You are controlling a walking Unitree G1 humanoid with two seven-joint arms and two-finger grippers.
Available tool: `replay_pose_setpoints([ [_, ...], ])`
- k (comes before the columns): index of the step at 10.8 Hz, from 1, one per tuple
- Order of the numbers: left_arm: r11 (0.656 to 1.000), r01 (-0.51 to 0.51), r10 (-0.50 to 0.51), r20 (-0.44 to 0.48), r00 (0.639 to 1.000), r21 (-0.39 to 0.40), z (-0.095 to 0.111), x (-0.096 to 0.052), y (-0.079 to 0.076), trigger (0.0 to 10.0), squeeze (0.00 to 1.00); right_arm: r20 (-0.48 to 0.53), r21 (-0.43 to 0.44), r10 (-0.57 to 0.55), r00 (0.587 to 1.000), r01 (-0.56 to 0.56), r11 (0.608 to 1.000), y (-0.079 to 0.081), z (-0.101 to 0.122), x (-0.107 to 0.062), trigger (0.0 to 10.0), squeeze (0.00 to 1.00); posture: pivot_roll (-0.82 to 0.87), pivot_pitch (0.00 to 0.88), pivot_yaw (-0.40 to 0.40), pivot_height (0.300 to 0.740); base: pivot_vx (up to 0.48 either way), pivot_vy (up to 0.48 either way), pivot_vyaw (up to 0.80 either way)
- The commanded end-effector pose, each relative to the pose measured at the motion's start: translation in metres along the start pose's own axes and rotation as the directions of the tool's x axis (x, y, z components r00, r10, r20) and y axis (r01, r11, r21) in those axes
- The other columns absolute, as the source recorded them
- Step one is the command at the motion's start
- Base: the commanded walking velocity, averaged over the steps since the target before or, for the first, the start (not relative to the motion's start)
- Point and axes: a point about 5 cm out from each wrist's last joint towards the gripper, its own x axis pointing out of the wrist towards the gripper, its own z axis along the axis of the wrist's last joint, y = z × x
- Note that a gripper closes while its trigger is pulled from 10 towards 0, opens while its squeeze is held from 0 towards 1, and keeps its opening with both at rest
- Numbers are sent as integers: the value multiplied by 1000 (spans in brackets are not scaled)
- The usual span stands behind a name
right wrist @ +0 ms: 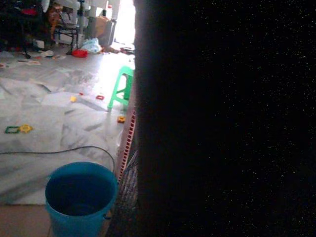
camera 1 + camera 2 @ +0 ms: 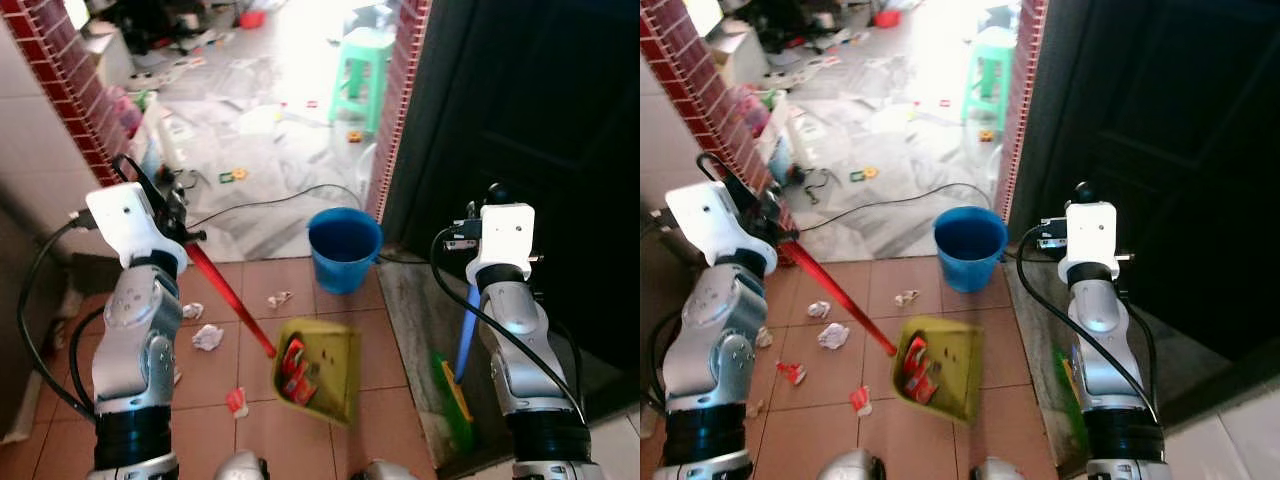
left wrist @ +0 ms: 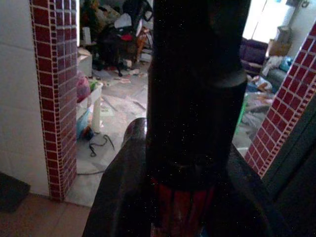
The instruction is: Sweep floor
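My left fingers grip the red dustpan handle, the yellow-green dustpan holding wrappers at lower centre. My right fingers hold the blue broom handle at right; their closure I cannot tell.

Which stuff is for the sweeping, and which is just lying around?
For sweeping: dustpan on its red handle, broom, crumpled paper, red wrapper, blue bucket probably.

Just lying about: green stool, black cable, toys.
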Motion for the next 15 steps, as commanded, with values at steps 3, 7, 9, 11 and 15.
replay_pose_setpoints([
  [3, 998, -12, 25, 194, 981, -65, 57, 14, 2, 10000, 0, 20, -17, -3, 1000, 3, 1000, 0, 3, 4, 10000, 0, -63, 38, 31, 740, 0, 0, 0],
  [7, 999, 4, 17, 384, 923, -54, 117, 42, 4, 10000, 0, 21, -11, 16, 1000, -16, 1000, 6, 2, 5, 10000, 0, -59, 38, 27, 740, 0, 0, 0],
  [9, 999, 19, -3, 409, 912, -34, 121, 53, -1, 10000, 0, 27, -9, 23, 999, -23, 1000, 8, 3, 6, 10000, 0, -71, 39, 32, 740, 298, 0, 0],
  [11, 999, 50, -38, 423, 905, -17, 117, 59, -10, 10000, 0, 34, -9, 28, 999, -28, 1000, 8, 4, 5, 10000, 0, -80, 40, 38, 740, 382, 0, 0],
  [15, 998, 61, -52, 436, 899, -6, 113, 62, -14, 10000, 0, 41, -1, 70, 997, -70, 998, 14, 4, 2, 10000, 0, -76, 40, 30, 740, 447, 0, 0],
])
